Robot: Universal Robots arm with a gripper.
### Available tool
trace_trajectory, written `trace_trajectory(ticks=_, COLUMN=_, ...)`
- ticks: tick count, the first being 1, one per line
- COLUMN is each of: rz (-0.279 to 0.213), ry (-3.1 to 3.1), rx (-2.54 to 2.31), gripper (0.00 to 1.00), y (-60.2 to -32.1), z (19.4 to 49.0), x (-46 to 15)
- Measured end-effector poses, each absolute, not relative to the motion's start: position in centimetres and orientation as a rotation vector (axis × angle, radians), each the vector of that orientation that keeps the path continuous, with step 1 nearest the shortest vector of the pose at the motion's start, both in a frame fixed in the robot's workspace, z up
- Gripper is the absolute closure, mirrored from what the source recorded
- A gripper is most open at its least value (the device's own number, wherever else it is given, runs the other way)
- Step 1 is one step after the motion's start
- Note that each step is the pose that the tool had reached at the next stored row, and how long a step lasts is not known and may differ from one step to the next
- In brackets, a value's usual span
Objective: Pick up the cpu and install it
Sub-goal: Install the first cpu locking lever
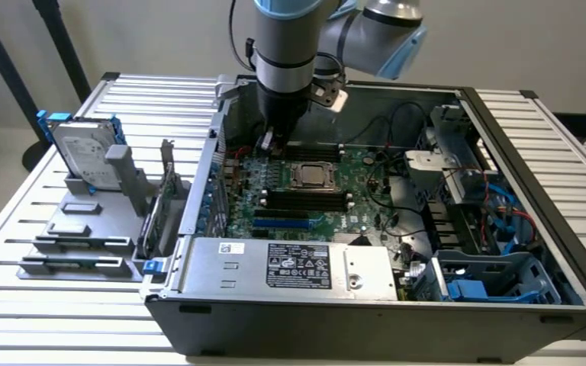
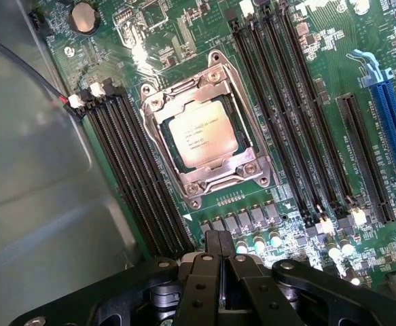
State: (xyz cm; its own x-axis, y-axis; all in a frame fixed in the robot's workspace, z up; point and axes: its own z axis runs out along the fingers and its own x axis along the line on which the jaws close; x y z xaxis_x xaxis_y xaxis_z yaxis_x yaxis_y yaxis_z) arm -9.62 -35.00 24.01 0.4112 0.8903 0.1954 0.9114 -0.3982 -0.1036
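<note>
A: Slatted white bench (image 1: 537, 114) carried an open computer case (image 1: 375, 313), the motherboard (image 1: 344, 206) lying in it.

B: Cpu?

A: Cpu (image 2: 201, 137) sat in the socket (image 2: 206, 129) at frame centre, already placed, by my reckoning.

B: Fingers?

A: Fingers (image 2: 219, 261) were pressed together, holding nothing, poised just above the board near the socket. Hard drive (image 1: 82, 151) stood in the grey rack (image 1: 74, 252), left of frame.

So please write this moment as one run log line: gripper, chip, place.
gripper: shut, holds nothing | chip: seated in its socket on the green board | place: gripper above board, beside socket
</note>
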Motion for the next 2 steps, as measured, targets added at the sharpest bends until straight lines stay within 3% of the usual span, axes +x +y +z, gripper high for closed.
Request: trace_trajectory(ticks=2, rz=-0.161, ry=-1.598, rx=-2.471, gripper=0.89, y=-35.00, z=24.01, x=-9.62)
